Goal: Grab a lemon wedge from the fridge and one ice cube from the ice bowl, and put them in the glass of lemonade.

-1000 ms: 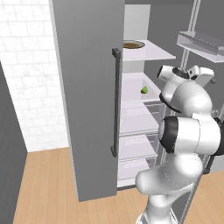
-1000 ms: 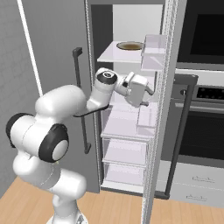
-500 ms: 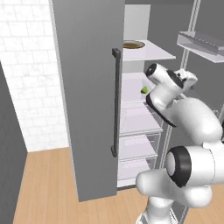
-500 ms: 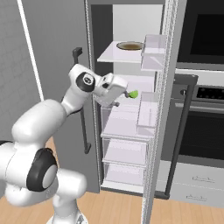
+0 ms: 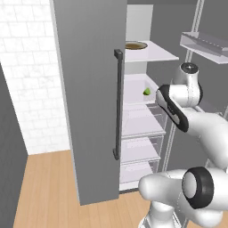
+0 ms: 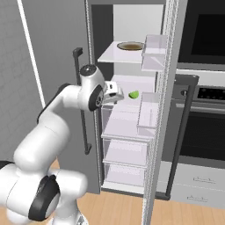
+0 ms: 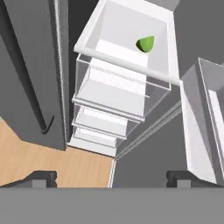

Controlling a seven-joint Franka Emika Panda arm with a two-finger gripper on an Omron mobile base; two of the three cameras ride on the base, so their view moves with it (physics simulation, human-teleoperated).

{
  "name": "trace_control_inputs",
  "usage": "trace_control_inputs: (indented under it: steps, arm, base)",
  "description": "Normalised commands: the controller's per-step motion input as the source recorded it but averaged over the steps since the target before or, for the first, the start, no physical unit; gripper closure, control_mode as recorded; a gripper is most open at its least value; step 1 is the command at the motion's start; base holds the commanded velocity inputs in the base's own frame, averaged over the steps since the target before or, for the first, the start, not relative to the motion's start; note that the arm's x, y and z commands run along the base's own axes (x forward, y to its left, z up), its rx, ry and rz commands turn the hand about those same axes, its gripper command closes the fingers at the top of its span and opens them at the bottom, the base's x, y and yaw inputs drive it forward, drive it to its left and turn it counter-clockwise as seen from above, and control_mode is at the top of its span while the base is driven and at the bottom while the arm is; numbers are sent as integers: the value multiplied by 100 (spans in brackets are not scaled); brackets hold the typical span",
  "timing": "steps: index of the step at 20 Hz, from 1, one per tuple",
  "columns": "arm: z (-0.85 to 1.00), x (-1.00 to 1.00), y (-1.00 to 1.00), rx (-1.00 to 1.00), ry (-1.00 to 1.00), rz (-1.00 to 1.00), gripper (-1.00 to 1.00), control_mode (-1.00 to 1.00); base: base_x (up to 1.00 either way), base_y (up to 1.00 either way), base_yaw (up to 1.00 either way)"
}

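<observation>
The fridge (image 5: 89, 98) stands open, with white shelves and clear drawers (image 7: 109, 94) inside. A small yellow-green lemon wedge (image 5: 146, 91) (image 6: 133, 94) lies alone on the middle white shelf (image 7: 118, 30); in the hand view the lemon wedge (image 7: 145, 43) is at the top, towards the back of that shelf. My gripper (image 6: 115, 96) hangs at the shelf's front left edge, short of the wedge and not touching it. Its fingertips (image 7: 41, 177) stand wide apart at the bottom of the hand view, and my gripper (image 7: 111, 179) holds nothing. The ice cube, ice bowl and glass of lemonade are out of view.
A brown-rimmed flat dish (image 6: 130, 45) sits on the top shelf. The open right door with clear bins (image 6: 151, 110) stands close to the right of the hand. The left door with its dark bar handle (image 5: 118, 102) is on the other side. A black oven (image 6: 202, 127) is further right.
The hand has swung left and back from in front of the middle shelf and now looks down over it, so the wedge shows. The jaws stayed open.
</observation>
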Motion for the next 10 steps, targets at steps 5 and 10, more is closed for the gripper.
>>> trace_control_inputs:
  steps: [5, 10]
  arm:
    - [65, -25, 72, 10, 11, 13, -100, -100]
    - [84, -93, 41, 5, 18, -12, -100, -100]
  base:
    - [0, 0, 0]
    - [0, 0, 0]
